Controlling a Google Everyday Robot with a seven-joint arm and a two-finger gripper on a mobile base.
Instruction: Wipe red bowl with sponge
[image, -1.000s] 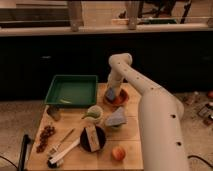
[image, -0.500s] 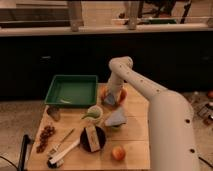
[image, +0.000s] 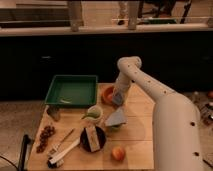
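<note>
Far left of the gripper: green tray at the table's back corner, out of the working area. Nearer, down-left of it: pale cup, black bowl holding a tan block. Just below it: grey-blue triangular piece. Red bowl sits at the gripper's left side, touching or nearly; arm reaches down over its right rim. Blue-grey sponge at the gripper tip, apparently grasped and pressed to the bowl, likely mid-wipe. Orange fruit well below
</note>
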